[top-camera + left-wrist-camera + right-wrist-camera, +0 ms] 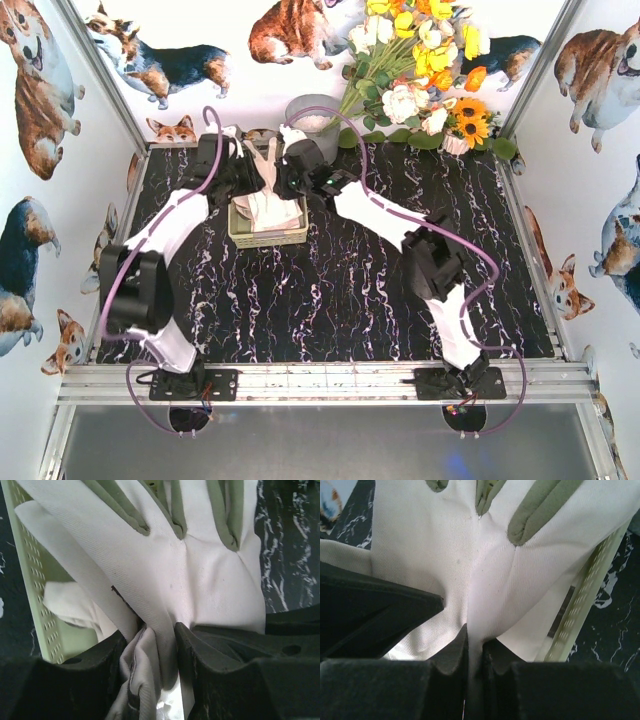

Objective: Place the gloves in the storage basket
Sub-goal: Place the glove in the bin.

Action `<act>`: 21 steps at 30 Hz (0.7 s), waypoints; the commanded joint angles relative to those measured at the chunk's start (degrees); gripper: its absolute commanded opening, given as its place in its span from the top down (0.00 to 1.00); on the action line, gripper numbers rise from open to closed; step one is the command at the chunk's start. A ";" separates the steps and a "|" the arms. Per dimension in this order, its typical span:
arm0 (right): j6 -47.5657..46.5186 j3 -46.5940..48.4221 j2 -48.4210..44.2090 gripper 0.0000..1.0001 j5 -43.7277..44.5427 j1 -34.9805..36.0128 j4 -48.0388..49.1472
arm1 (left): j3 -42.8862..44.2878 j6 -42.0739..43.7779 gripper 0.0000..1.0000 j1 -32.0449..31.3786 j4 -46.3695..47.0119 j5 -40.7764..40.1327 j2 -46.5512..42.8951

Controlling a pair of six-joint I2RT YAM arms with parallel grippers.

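Observation:
A cream-white glove (266, 165) with grey strips between its fingers hangs over the far end of the pale yellow-green storage basket (240, 238). My left gripper (244, 178) and right gripper (287, 180) flank it, and both are shut on its fabric. In the left wrist view the glove (190, 565) fills the frame, with a bunched fold pinched in the gripper (157, 630) and the basket wall (30, 580) at the left. In the right wrist view the gripper (475, 637) clamps a thin fold of the glove (450, 555), with the basket rim (585, 600) at the right. Other gloves (270, 212) lie in the basket.
A grey metal bucket (310, 112) stands just behind the basket, at the back wall. A bouquet of yellow and white flowers (425, 70) lies at the back right. The black marbled table (340, 290) is bounded by side rails and a metal front rail (320, 380).

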 commanded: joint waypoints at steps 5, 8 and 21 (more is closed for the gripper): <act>1.14 9.86 9.42 1.00 5.40 -1.67 -0.71 | 10.30 4.72 1.00 2.22 -2.84 -1.55 11.50; 2.01 11.56 11.83 1.00 4.81 -1.95 -2.61 | 12.11 4.83 1.00 2.30 -4.84 -3.74 13.88; 3.02 18.93 20.86 1.00 0.64 -4.92 -9.46 | 12.65 6.48 1.00 3.27 -6.72 -8.40 19.73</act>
